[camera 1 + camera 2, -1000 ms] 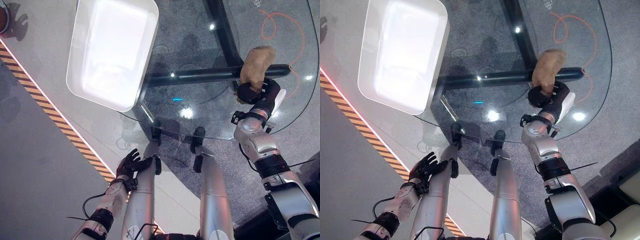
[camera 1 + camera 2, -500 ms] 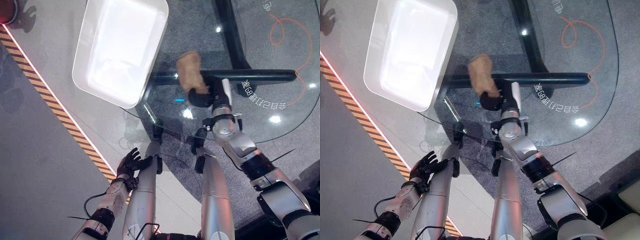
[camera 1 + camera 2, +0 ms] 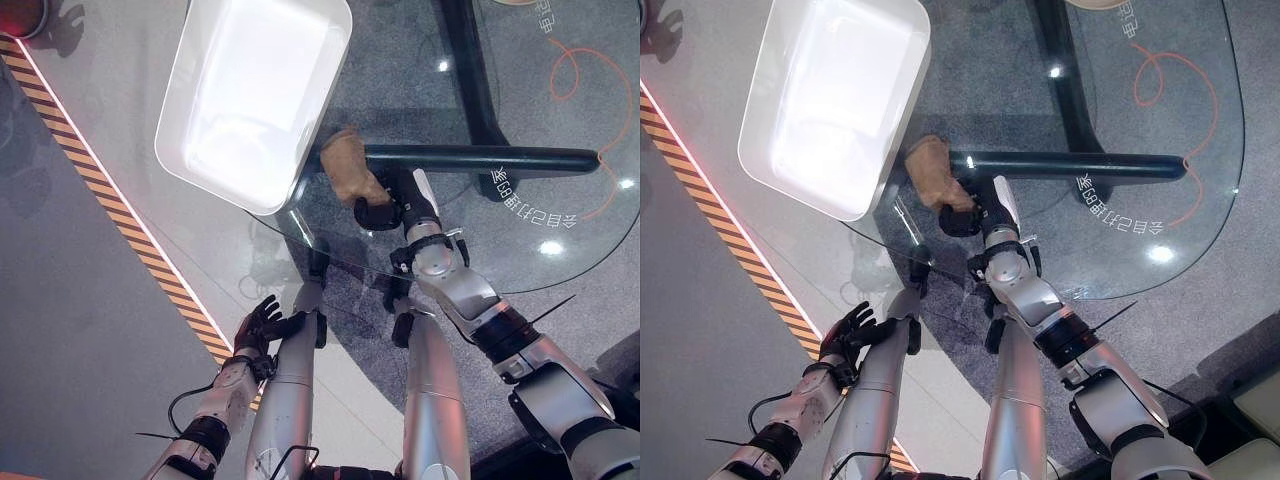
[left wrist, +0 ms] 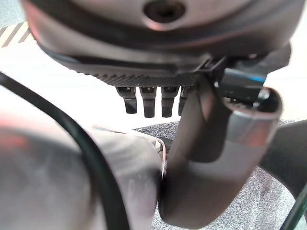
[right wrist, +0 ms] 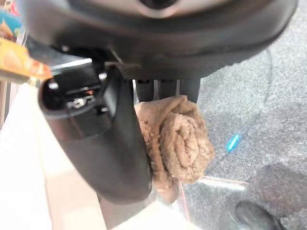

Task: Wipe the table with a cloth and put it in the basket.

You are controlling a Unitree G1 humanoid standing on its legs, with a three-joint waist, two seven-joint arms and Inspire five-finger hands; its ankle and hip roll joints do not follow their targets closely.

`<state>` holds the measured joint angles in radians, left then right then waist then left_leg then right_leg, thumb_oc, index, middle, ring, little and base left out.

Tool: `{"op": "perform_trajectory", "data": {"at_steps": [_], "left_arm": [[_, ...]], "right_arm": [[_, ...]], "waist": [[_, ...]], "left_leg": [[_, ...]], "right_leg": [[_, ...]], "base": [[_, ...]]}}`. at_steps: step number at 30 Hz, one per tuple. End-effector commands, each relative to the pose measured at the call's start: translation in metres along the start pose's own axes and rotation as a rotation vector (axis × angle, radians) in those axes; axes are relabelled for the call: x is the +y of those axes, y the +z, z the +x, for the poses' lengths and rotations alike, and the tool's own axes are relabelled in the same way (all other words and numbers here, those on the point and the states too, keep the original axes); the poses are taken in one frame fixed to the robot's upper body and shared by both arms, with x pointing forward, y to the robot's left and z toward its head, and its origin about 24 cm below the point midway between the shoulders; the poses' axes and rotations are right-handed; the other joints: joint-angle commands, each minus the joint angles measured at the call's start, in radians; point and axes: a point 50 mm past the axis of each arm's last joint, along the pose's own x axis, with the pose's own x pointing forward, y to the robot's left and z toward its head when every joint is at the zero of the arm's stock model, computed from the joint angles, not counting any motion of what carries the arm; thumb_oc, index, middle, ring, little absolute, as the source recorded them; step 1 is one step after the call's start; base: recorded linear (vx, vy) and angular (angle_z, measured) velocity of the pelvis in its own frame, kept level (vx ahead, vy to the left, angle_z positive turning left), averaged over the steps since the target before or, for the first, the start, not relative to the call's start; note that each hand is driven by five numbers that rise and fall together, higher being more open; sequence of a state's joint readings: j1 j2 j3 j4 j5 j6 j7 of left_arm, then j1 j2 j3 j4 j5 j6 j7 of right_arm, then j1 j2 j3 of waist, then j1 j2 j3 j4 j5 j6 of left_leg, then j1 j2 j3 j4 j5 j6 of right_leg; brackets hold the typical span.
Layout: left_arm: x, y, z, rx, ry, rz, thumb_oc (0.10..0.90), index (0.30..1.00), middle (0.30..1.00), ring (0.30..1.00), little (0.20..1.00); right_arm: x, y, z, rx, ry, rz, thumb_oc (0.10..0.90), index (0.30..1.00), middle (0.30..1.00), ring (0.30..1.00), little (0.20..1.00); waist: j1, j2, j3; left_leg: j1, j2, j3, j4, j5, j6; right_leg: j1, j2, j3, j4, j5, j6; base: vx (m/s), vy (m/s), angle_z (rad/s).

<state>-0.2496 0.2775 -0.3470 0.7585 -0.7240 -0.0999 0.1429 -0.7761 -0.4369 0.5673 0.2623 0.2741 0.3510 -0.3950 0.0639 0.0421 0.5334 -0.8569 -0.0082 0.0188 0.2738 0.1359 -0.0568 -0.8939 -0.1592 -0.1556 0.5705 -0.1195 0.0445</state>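
A rolled tan cloth [image 3: 347, 167] lies on the round glass table [image 3: 560, 180], right beside the near right edge of the white basket [image 3: 250, 95]. My right hand [image 3: 385, 207] is shut on the cloth's near end, and in the right wrist view the cloth [image 5: 180, 139] bunches between thumb and fingers [image 5: 165, 88]. Just off the near table edge my left hand [image 3: 262, 325] hangs with its fingers relaxed and holds nothing; its fingers [image 4: 148, 99] point straight in the left wrist view.
The glass table rests on a dark tubular frame [image 3: 480, 158] seen through the top. An orange printed line curls on the far right of the glass. A striped floor line [image 3: 120, 230] runs along the left. A tan rim [image 3: 1095, 4] shows at the table's far edge.
My right hand has dragged the cloth leftward across the glass, from the right side to the basket's edge. The camera has shifted too. The left hand has stayed put.
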Motion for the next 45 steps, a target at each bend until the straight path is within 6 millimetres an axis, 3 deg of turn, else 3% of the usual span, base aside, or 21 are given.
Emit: {"op": "perform_trajectory", "data": {"at_steps": [1,15,34,40,45], "left_arm": [[-0.002,-0.048,-0.018,0.141,0.000,0.055,0.800,0.900,0.900,0.900,0.900],[0.005,-0.044,-0.018,0.138,0.002,0.070,0.800,0.900,0.900,0.900,0.900],[0.008,-0.045,-0.019,0.139,0.012,0.067,0.800,0.900,0.900,0.900,0.900],[0.008,-0.045,-0.019,0.137,0.021,0.062,0.800,0.900,0.900,0.900,0.900],[0.011,-0.047,-0.020,0.136,0.032,0.059,0.800,0.900,0.900,0.900,0.900]], "right_arm": [[0.023,0.041,-0.014,-0.201,0.149,0.000,0.100,0.300,0.300,0.300,0.200],[0.022,0.047,-0.021,-0.252,0.280,-0.077,0.100,0.300,0.300,0.300,0.200],[0.002,0.041,-0.018,-0.240,0.129,0.002,0.100,0.300,0.300,0.300,0.200],[-0.018,0.035,-0.012,-0.208,-0.056,0.046,0.100,0.300,0.300,0.300,0.200],[-0.059,0.025,-0.006,-0.161,-0.289,0.075,0.100,0.300,0.300,0.300,0.200]], "waist": [[0.013,0.028,-0.013],[0.011,0.024,-0.013],[0.000,0.025,-0.013],[-0.005,0.024,-0.013],[-0.013,0.019,-0.013]], "left_leg": [[-0.025,-0.050,0.074,0.182,-0.208,0.026],[-0.020,-0.044,0.077,0.179,-0.206,0.023],[-0.021,-0.038,0.082,0.182,-0.209,0.025],[-0.015,-0.035,0.087,0.182,-0.213,0.027],[-0.012,-0.031,0.085,0.188,-0.222,0.029]], "right_leg": [[-0.007,0.027,-0.039,-0.185,0.132,0.041],[-0.005,0.022,-0.042,-0.185,0.135,0.046],[-0.012,0.022,-0.038,-0.179,0.139,0.046],[-0.009,0.023,-0.036,-0.177,0.138,0.045],[-0.008,0.026,-0.031,-0.175,0.141,0.046]], "base": [[0.00,0.000,0.00],[0.00,0.000,0.00],[0.00,0.000,0.00],[0.00,0.000,0.00],[0.00,0.000,0.00]]}}
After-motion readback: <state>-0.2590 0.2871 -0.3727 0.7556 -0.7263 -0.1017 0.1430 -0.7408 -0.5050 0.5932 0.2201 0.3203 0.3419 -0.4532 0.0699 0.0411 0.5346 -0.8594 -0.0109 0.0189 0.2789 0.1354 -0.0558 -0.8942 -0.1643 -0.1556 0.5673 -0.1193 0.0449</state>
